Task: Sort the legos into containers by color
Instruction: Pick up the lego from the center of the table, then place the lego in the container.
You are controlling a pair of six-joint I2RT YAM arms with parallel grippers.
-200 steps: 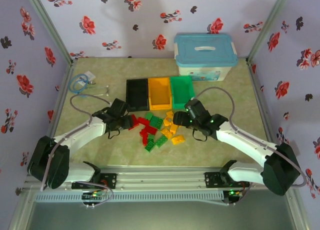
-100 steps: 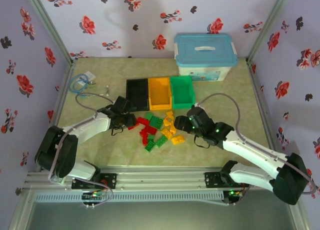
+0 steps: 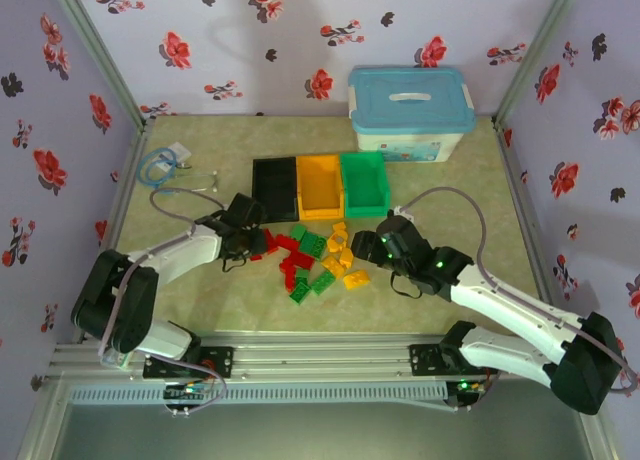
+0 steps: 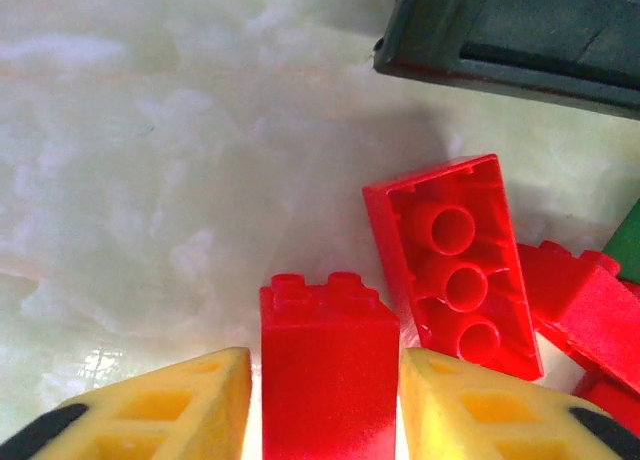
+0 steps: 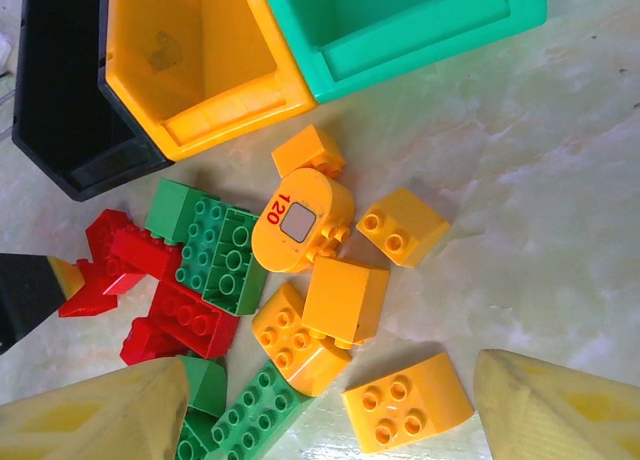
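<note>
where legos (image 5: 333, 302) cluster, round yellow piece (image 5: 303, 220) reads 120

Floral walls (image 3: 300, 40), marbled tabletop (image 3: 500, 170).

I read "120" in red digits on a round yellow brick (image 5: 303, 220) (they run sideways in my right wrist view); the white box's (image 3: 410, 145) label is too blurred.
</note>
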